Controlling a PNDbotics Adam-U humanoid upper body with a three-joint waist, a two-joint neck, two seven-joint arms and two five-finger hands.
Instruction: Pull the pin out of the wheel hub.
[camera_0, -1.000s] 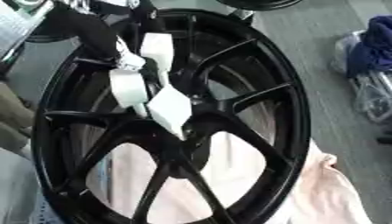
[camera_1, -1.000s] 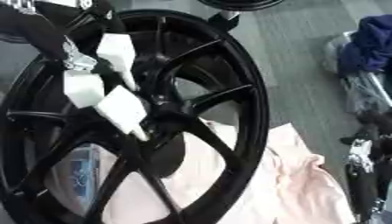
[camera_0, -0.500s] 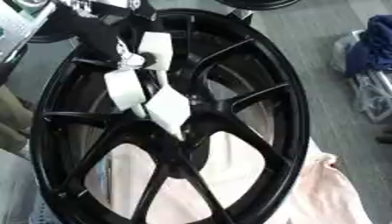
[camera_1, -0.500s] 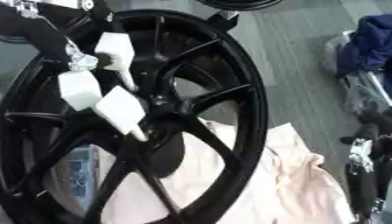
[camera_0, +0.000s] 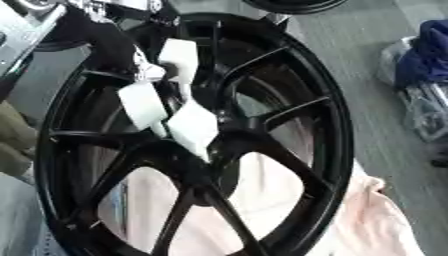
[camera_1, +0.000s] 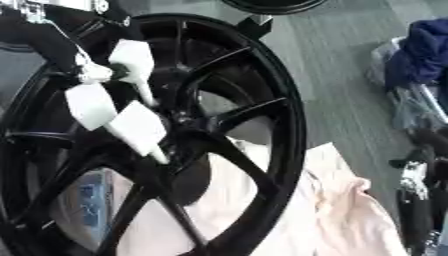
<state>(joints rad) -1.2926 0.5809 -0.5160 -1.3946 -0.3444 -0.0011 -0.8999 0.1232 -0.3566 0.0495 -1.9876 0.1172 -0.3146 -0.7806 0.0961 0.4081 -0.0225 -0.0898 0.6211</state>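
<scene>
Left hand (camera_0: 166, 107) over black wheel (camera_0: 325, 125) hub, fingers partly closed beside the white block-headed pins. Pink cloth (camera_1: 341, 210) under wheel's lower rim. Blue fabric (camera_1: 424, 47) right, on grey floor (camera_1: 341, 75).

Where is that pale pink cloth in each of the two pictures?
Left eye view: the pink cloth lies at the bottom, seen through the lower spokes and spilling out to the lower right.
Right eye view: the same cloth, bottom centre to lower right, more of it uncovered.
Shared landmark: the black wheel lying over it.
</scene>
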